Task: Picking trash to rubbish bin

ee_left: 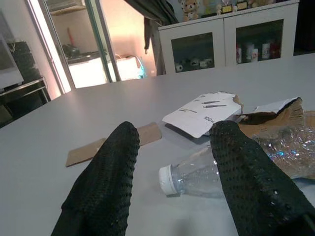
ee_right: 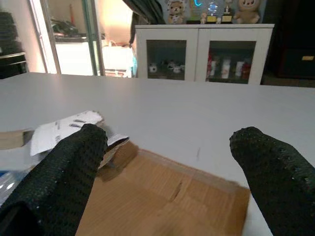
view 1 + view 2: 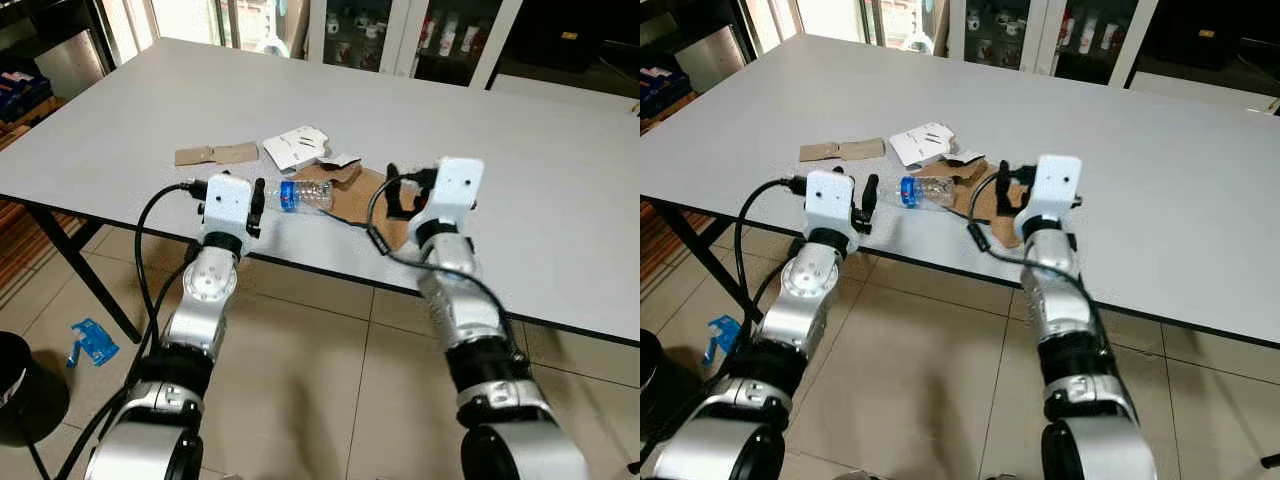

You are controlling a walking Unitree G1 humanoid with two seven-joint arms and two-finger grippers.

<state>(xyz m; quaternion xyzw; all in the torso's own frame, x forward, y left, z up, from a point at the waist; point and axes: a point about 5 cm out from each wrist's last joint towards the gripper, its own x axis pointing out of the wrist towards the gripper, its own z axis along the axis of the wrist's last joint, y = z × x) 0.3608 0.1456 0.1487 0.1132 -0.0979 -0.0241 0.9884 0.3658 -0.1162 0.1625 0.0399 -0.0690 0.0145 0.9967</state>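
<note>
At the near edge of the counter (image 3: 560, 230), both arms reach in over the trash. The left pincer (image 1: 174, 189) stands open with its fingers above and short of the capped end of a clear plastic bottle (image 3: 298, 195), which lies on its side just ahead of it; the right pincer (image 2: 167, 172) is also open, hovering over a flat brown cardboard sheet (image 3: 360, 200). My worry is the bottle: it is light, round and smooth, so a closing finger that meets it off-centre could roll it away or squirt it off the edge to the floor. The flat sheet offers little to pinch and may only slide. Farther back lie a white torn carton (image 3: 297, 147) and a brown cardboard strip (image 3: 215, 154), which a pushed bottle could scatter.
</note>
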